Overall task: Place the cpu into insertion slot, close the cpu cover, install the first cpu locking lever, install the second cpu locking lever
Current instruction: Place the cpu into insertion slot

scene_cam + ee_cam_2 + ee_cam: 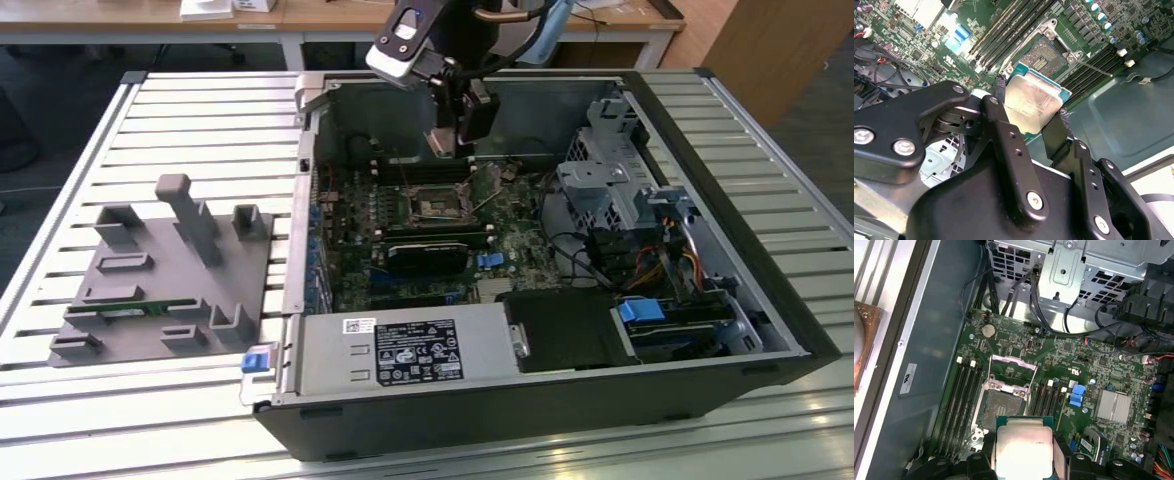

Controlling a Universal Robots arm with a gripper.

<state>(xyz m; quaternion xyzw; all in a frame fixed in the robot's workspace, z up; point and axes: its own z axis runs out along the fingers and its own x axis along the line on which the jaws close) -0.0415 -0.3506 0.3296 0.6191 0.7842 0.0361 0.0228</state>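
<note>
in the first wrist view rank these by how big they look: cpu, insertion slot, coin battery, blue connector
1. cpu, though it is nearest the camera, which inflates it
2. insertion slot
3. blue connector
4. coin battery

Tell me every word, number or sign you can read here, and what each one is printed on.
No text is legible enough to quote.
Large label on the silver box: print too small.
White sticker beside it: too small.
White label on the case wall: blurred.
Marking on the cpu top: washed out by glare.
Motherboard lettering: too small.
</note>
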